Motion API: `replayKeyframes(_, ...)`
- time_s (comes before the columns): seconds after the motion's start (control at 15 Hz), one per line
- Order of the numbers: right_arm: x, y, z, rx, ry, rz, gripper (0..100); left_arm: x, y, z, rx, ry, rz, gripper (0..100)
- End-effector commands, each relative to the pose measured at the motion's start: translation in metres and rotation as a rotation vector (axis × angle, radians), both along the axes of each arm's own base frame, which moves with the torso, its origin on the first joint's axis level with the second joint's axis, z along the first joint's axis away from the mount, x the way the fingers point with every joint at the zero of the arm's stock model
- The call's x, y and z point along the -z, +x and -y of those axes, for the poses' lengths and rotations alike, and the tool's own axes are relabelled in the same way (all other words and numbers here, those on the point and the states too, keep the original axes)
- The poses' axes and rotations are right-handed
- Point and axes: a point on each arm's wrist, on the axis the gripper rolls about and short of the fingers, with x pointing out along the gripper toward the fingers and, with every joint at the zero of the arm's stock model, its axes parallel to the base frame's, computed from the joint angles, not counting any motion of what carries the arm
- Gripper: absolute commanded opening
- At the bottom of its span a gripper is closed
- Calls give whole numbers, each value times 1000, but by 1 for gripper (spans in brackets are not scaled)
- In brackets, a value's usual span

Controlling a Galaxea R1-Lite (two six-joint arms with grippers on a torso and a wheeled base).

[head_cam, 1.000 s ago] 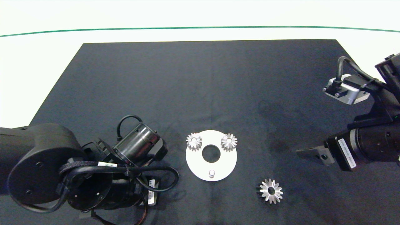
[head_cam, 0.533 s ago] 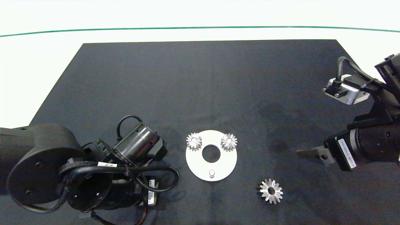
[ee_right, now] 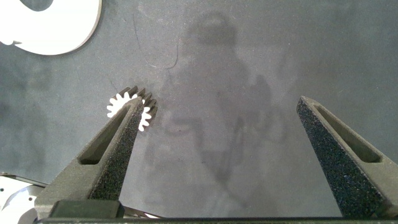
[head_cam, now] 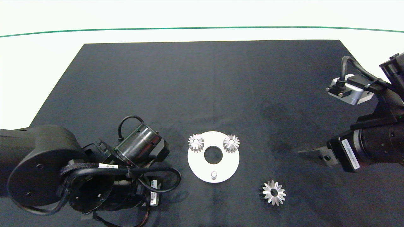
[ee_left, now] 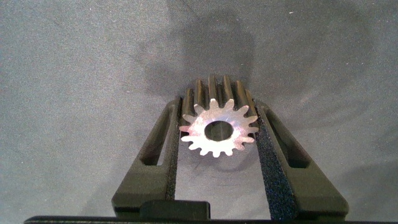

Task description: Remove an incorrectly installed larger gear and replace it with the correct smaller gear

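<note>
In the left wrist view my left gripper [ee_left: 219, 111] is shut on the smaller gear [ee_left: 217, 127], a silver gear with short blunt teeth and a wide centre hole, still resting on the dark mat. In the head view the left arm [head_cam: 94, 176] covers that gripper, left of the white round plate [head_cam: 225, 164]. The larger gear [head_cam: 274, 192], star-like with pointed teeth, lies flat on the mat in front of and to the right of the plate. My right gripper [head_cam: 307, 155] hovers open to the right of it. In the right wrist view, the larger gear [ee_right: 146, 115] peeks out beside one finger [ee_right: 109, 149].
The plate carries two short-toothed gears on pegs at its far side, one left [head_cam: 196, 142] and one right [head_cam: 231, 143]. A bare peg [head_cam: 214, 174] stands at its near side and a round hole [head_cam: 213, 154] sits in the middle. The black mat [head_cam: 202, 88] stretches away behind.
The right gripper has stayed where it was. The left arm, the gears and the plate have stayed put.
</note>
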Motion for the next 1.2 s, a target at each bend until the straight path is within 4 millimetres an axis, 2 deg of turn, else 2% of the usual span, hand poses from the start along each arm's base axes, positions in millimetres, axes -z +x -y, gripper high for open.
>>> replayKeyframes(0.07,0,0,0,1,-3,-2,100,1,0,0,-4,1,-3,13)
replayKeyframes(0.27,-1,-1,0,-3,1,2,100,-1,0,-1,24,12,0,7)
replayKeyframes(0.4,-3,-4,1,-6,4,9,100,-5,2,0,22,2,16,7)
replayKeyframes(0.73,-3,-1,0,-29,26,-7,100,-35,8,11,58,-59,104,7)
replayKeyframes(0.93,-5,-3,3,-29,27,2,100,-43,0,18,180,-10,115,7)
replayKeyframes(1.2,-6,6,24,32,15,2,100,-52,-15,38,283,-12,120,7)
